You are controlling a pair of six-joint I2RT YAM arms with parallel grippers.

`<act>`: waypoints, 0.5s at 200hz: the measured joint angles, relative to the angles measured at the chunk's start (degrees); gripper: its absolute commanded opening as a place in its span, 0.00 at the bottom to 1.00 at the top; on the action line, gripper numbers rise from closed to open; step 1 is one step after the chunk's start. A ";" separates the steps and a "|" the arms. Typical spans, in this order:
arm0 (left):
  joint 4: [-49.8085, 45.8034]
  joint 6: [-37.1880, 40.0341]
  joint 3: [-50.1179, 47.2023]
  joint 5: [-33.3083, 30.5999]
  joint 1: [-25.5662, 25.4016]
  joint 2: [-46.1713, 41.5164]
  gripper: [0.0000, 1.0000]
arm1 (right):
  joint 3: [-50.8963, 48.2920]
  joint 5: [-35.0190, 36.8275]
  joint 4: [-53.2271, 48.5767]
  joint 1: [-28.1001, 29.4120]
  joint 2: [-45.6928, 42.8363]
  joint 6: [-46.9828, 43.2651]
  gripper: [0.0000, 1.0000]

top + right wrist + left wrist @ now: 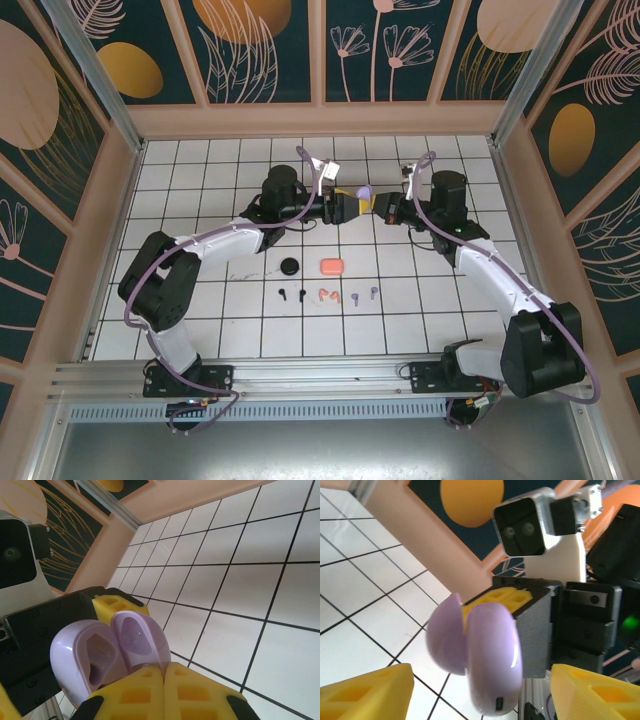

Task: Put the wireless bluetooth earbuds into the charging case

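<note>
The left arm [215,243] and right arm [490,265] meet over the far middle at the lavender case [362,192], barring that stretch, while open tile [200,170] flanks the earbuds [325,295], black case [290,266] and coral case [332,265].

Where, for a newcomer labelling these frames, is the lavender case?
Look above the white tiled table, where the two arms meet. Between the open left hand and the right hand, which pinches it, hangs the lavender case. Unlike the black case and coral case, it is airborne, lid open.

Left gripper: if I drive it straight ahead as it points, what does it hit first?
Likely the lavender case, already between the left gripper's open fingers; the right gripper pinches it from directly behind.
</note>
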 measured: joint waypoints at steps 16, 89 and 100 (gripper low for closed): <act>-0.79 0.50 0.00 -1.66 0.02 -0.22 0.79 | 0.92 1.03 -1.20 0.00 0.00 -0.83 0.00; -10.43 8.31 0.02 -3.50 3.82 -8.50 0.88 | 7.32 5.20 -7.15 -0.02 3.08 -5.66 0.00; -15.08 11.56 1.95 -2.99 4.44 -8.79 0.89 | 8.79 5.70 -8.61 0.00 3.96 -7.30 0.00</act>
